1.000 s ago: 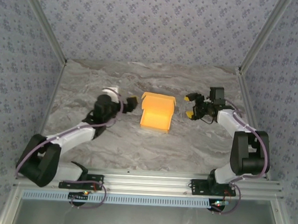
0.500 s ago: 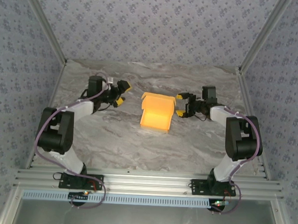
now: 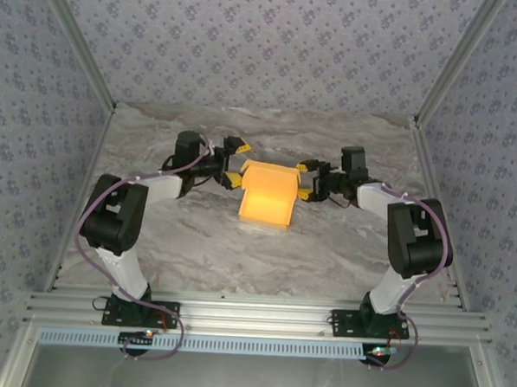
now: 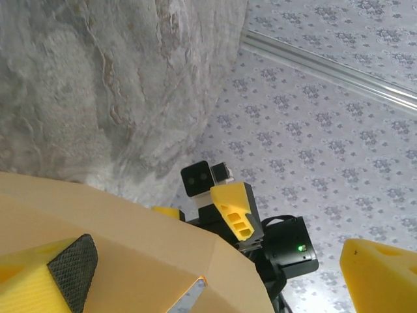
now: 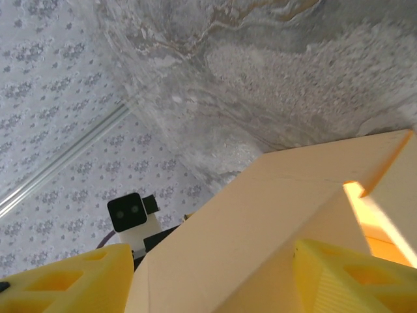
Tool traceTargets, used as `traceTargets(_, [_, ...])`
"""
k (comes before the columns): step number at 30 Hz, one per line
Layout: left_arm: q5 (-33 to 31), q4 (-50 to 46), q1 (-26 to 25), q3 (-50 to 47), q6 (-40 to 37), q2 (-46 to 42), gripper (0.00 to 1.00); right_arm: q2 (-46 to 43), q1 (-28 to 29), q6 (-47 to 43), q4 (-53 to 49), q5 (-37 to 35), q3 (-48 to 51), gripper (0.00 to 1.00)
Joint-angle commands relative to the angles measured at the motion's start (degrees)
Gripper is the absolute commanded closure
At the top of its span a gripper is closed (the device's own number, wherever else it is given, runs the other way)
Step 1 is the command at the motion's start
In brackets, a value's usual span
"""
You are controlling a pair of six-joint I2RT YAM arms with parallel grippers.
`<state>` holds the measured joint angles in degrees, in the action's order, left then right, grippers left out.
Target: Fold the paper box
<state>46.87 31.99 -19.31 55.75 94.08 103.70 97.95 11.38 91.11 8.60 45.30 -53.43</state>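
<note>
Left fingers (image 3: 238, 145) spread astride paper box (image 3: 267, 201); right fingers (image 3: 303, 194) likewise, opposite side.

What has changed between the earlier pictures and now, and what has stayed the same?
The left gripper came inward to the far left corner of the paper box, and the right gripper to its right side. Both are open, with a box wall between their fingers; nothing is clamped. The box kept almost the same place and shape.
</note>
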Motion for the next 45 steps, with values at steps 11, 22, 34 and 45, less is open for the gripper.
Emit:
traceTargets(11, [0.3,6.5,-4.7,-1.7,6.2,1.8,0.04,1.3,2.3,-4.3,-4.5,0.6,-5.2,0.4])
traceTargets(22, [-0.9,-2.9,-2.5,-3.0,-8.4,2.0,0.04,0.6,0.6,-38.8,-37.7,-2.7,-16.3,0.42])
traceTargets(34, [-0.2,-16.0,-0.1,1.1,-14.7,-5.0,0.02,-6.6,-11.0,-54.3,-44.7,4.7,-20.2,0.33])
traceTargets(45, [-2.2,-9.2,-6.9,6.0,-5.2,0.4,0.01,7.8,-14.7,-56.6,-46.6,8.8,-28.7,0.27])
